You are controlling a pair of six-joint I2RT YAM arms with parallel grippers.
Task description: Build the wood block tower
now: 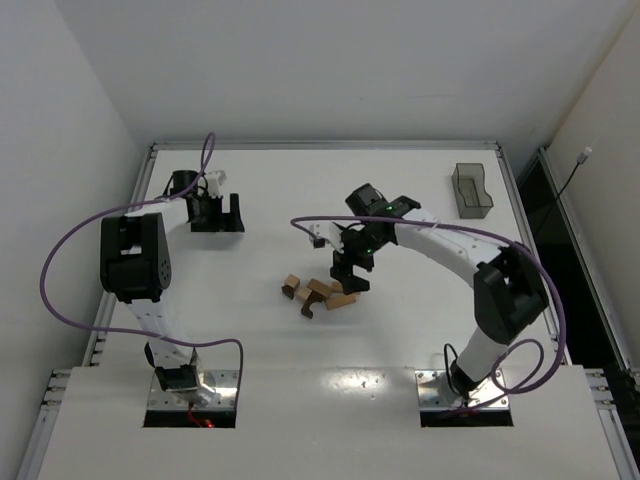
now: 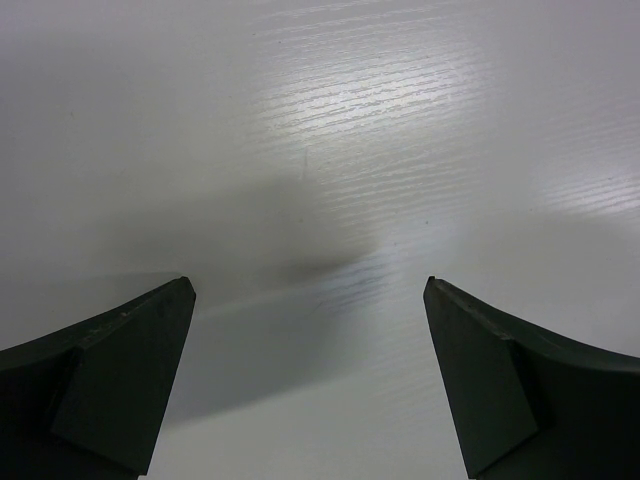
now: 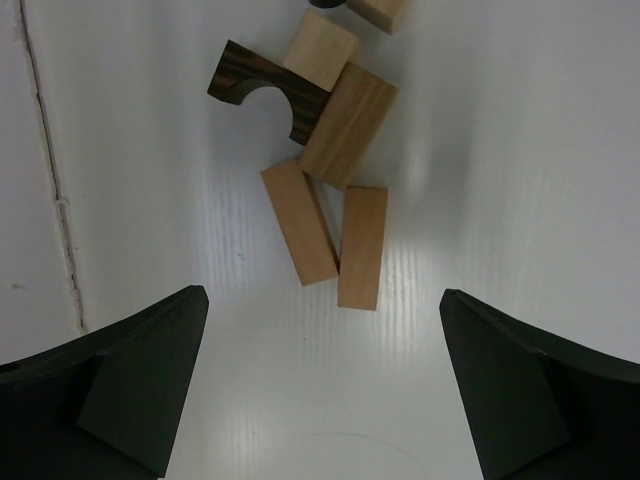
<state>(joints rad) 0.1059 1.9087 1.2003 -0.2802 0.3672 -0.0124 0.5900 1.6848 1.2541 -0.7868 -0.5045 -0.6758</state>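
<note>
The wood blocks lie loose and flat in a small cluster at the table's middle. In the right wrist view they are two tan cuboids side by side, a larger tan cuboid, a tan cube and a dark brown arch. My right gripper hangs open just short of the two nearest cuboids, with nothing between its fingers; from above it sits at the cluster's right side. My left gripper stands open at the back left over bare table. No tower is built yet.
A grey translucent tray stands at the back right. Purple cables loop from both arms. A seam in the table surface runs along the left of the right wrist view.
</note>
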